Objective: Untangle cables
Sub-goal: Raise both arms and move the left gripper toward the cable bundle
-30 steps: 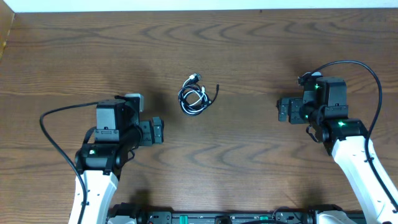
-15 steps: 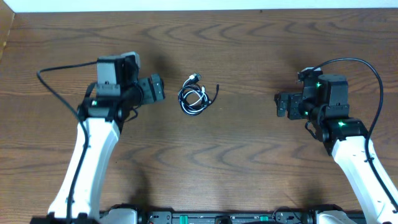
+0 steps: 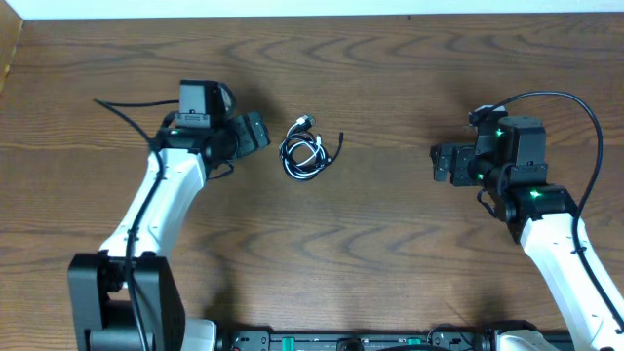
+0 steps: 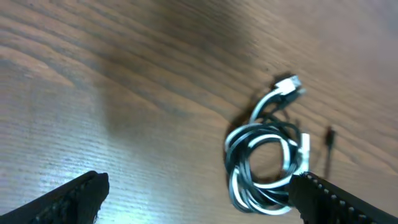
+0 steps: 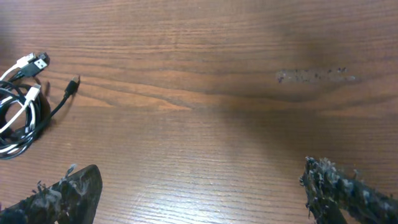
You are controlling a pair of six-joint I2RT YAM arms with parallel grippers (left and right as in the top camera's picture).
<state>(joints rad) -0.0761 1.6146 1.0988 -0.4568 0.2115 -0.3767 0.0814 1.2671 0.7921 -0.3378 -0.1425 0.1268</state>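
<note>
The cables lie flat just above the middle of the overhead frame, coiled together in one small, loose bundle. The white cable ends in a white plug pointing to the upper right. The black cable trails a thin black end to the right, seemingly free of the loops.

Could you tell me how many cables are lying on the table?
2. The white cable and the black cable lie coiled together in one bundle mid-table. Their loops overlap, so parts of each are hidden.
</note>
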